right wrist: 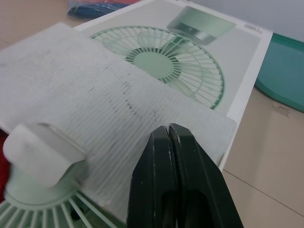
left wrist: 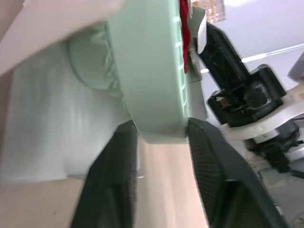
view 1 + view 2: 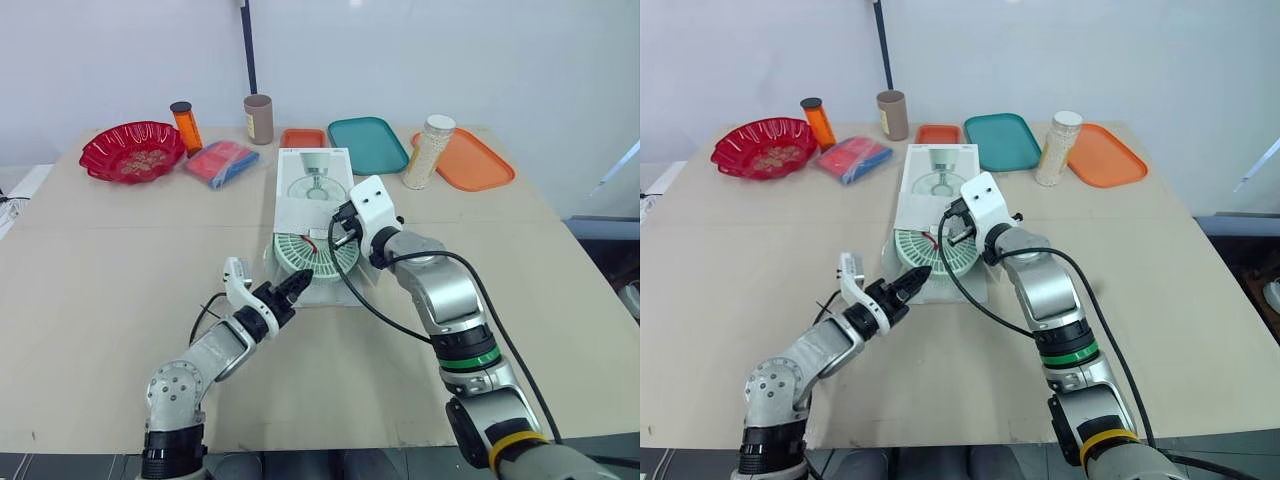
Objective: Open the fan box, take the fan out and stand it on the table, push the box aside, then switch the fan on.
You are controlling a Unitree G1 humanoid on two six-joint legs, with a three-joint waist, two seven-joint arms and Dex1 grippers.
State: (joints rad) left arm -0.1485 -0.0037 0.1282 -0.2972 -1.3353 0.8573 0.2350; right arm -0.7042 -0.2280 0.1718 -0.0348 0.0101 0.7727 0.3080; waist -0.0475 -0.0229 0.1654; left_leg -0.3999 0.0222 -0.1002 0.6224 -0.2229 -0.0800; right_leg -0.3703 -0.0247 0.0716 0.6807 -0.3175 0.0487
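The white fan box lies flat at the middle of the table, with a fan picture on its lid. The pale green fan lies face down, partly out of the box's near end on the opened flap. My left gripper reaches in from the near left. In the left wrist view its fingertips press both sides of the fan's rim. My right gripper hovers over the flap and the fan's base, its fingers shut with nothing between them.
Along the far edge stand a red bowl, an orange bottle, a brown tube, a blue-red packet, a small orange tray, a teal tray, a grain jar and an orange tray.
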